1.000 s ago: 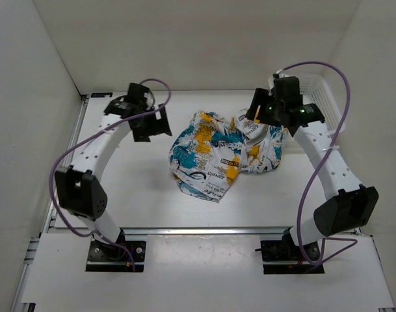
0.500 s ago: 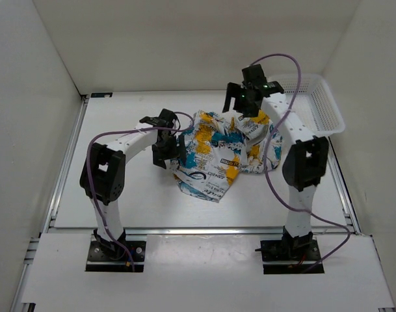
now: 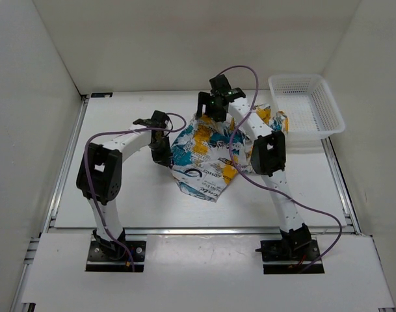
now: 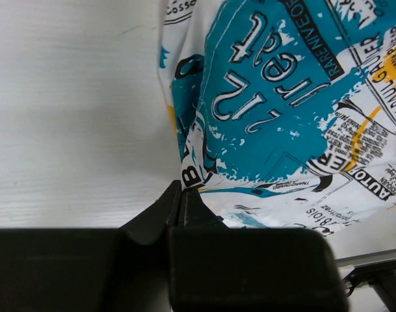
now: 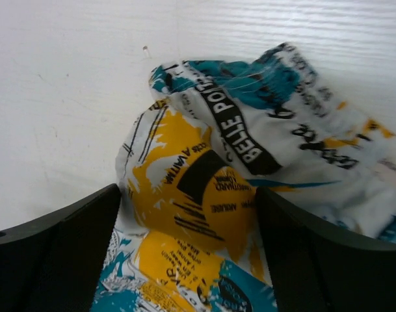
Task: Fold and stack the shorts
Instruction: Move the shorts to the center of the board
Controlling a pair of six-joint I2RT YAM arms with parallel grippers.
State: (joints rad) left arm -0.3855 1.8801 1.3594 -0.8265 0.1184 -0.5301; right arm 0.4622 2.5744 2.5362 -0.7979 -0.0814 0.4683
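Note:
The shorts (image 3: 204, 156) lie crumpled in the middle of the table, white with teal, yellow and black print. My left gripper (image 3: 166, 153) is at their left edge. In the left wrist view its fingers (image 4: 181, 188) are pressed together on the hem of the shorts (image 4: 282, 97). My right gripper (image 3: 207, 114) reaches over the far edge of the heap. In the right wrist view it (image 5: 188, 195) stands open, its two fingers (image 5: 67, 247) either side of a yellow bulge of the shorts (image 5: 204, 175).
A white mesh basket (image 3: 274, 107) stands at the back right, close to the shorts' right side. White walls close in the table on the left, back and right. Purple cables loop above both arms.
Both arms have swung in to the shorts. The left gripper has shut on their left edge. The right gripper has moved left from beside the basket to the far edge of the heap.

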